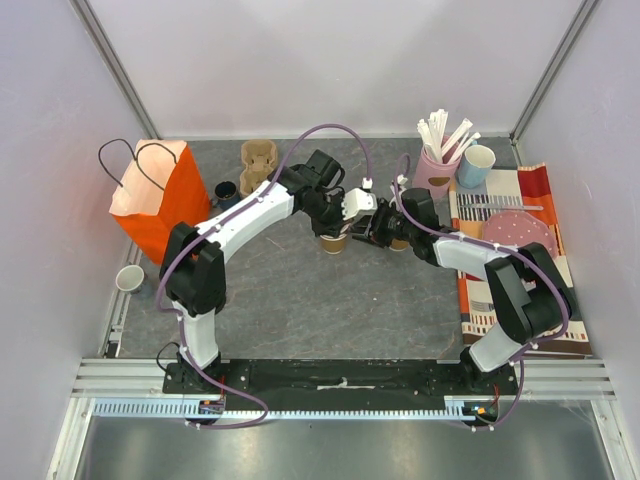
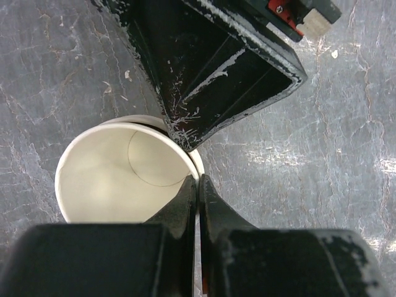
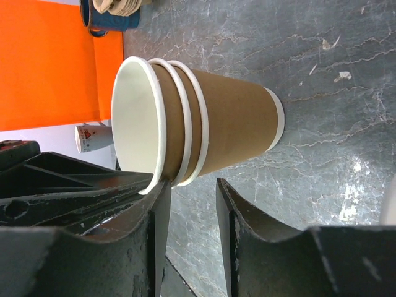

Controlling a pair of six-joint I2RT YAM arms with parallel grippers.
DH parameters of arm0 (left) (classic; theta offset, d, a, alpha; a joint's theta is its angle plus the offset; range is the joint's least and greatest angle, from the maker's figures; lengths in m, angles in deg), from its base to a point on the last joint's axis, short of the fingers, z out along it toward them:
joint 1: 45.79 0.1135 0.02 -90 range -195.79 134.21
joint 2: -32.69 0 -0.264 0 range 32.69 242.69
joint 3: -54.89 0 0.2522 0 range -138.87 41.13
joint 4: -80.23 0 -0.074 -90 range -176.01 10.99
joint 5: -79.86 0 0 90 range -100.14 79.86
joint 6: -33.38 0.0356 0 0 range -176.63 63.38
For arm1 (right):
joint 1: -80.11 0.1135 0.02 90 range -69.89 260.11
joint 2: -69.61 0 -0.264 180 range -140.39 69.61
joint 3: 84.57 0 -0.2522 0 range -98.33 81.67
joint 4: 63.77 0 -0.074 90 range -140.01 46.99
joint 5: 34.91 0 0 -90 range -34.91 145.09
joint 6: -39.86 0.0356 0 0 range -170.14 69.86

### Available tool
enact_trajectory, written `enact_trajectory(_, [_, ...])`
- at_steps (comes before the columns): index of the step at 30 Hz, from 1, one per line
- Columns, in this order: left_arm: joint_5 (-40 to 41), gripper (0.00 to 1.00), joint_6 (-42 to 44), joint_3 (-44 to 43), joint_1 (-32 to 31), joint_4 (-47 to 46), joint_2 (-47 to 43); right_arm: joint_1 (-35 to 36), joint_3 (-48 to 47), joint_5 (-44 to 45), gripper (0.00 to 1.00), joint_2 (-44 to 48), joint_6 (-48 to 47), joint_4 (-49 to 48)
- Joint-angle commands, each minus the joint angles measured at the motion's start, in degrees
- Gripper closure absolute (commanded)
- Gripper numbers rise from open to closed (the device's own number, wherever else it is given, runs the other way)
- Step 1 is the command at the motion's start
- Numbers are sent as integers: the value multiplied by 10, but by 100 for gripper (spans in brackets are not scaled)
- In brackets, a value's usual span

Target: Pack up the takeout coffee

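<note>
Three nested brown kraft cups (image 1: pixel 333 242), cream-white inside, stand at mid-table with no lids on them. My left gripper (image 1: pixel 345 222) is shut on the rim of the top cup (image 2: pixel 111 173), one finger inside and one outside (image 2: pixel 198 182). My right gripper (image 1: pixel 372 232) is open beside the stack (image 3: pixel 204 133). Its left finger (image 3: pixel 158 210) touches just under the top cup's rim, and its jaws hold nothing (image 3: pixel 193 189). A brown cup-like thing (image 1: pixel 398 243) sits partly hidden under the right gripper. No black lids are in view.
An orange paper bag (image 1: pixel 155 195) stands at the left, with a kraft cup carrier (image 1: pixel 258 163) and a dark blue mug (image 1: pixel 226 190) to the right of it. A small white cup (image 1: pixel 130 278) is at the far left. A pink stirrer holder (image 1: pixel 436 165), a light blue cup (image 1: pixel 477 165) and a pink plate (image 1: pixel 520 232) are at the right.
</note>
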Motion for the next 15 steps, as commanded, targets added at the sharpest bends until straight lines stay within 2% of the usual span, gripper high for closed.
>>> enact_trajectory(1, [-22, 98, -29, -12, -5, -18, -26, 2, -12, 18, 58, -16, 19, -49])
enact_trajectory(5, [-27, 98, -38, -54, -5, 12, -22, 2, -18, 27, 58, -19, 12, -32])
enact_trajectory(10, [-21, 98, -36, -67, -5, 30, -29, 2, -28, 41, 58, -16, -6, -13])
enact_trajectory(15, [11, 98, -45, -125, -1, 63, -25, 2, -50, 47, 58, -10, -29, 21])
